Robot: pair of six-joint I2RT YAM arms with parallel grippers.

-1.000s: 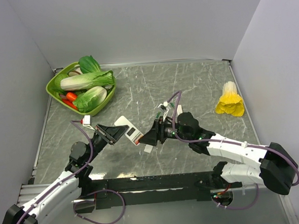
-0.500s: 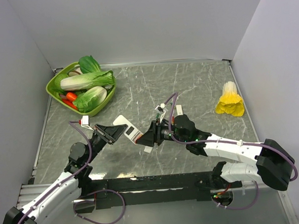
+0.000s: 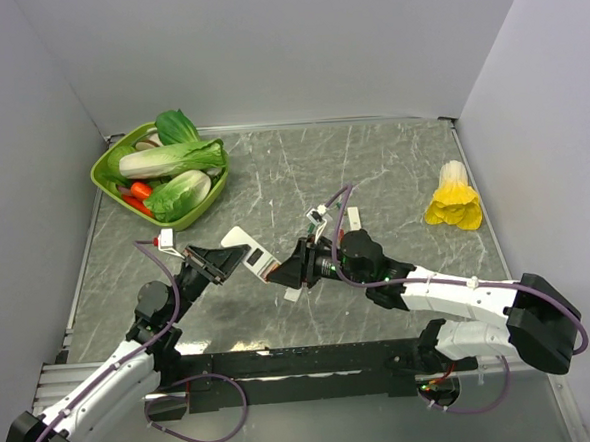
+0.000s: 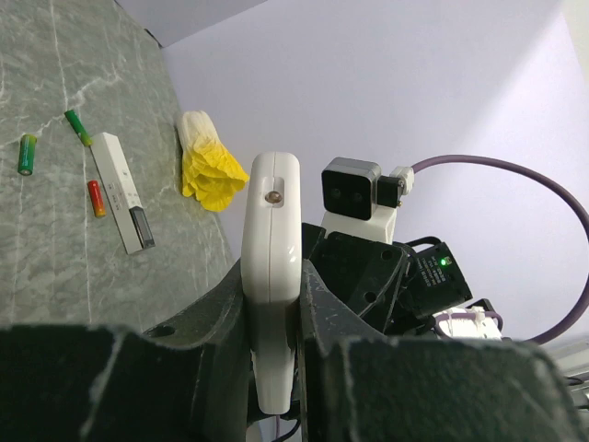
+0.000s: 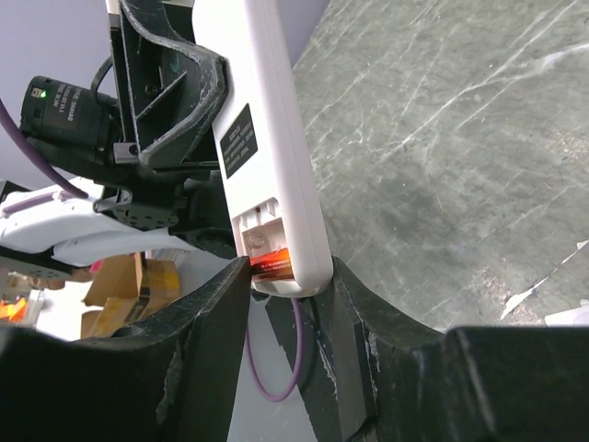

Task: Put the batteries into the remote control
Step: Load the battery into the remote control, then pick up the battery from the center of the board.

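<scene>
**Left pincer.** The left gripper is clamped on the remote control. Its two fingers press the handset's broad faces, so the left wrist view shows the handset edge-on and standing up out of the jaws. The handset is held clear of the table.

**Right pincer.** The right gripper faces the left one, tip to tip. The open end of the handset sits between its fingers. Both fingers lie close against the handset's sides. The views do not show whether they squeeze it or only bracket it.

**Task items.**
- The plain white back and its dark label face the right wrist camera.
- The battery bay at the end nearest the right pincer is uncovered. The compartment battery shows in it as an orange-red piece between the right fingertips.
- The loose battery lies on the table well ahead of the left pincer and off to its left in that view. It lies just beside the white-and-black bar.

**Other items.**
- Two green pieces lie on the table near the bar.
- A yellow object lies well apart from the right pincer, towards the right wall.
- A green basket of vegetables sits beyond the left pincer, in the far left corner.
</scene>
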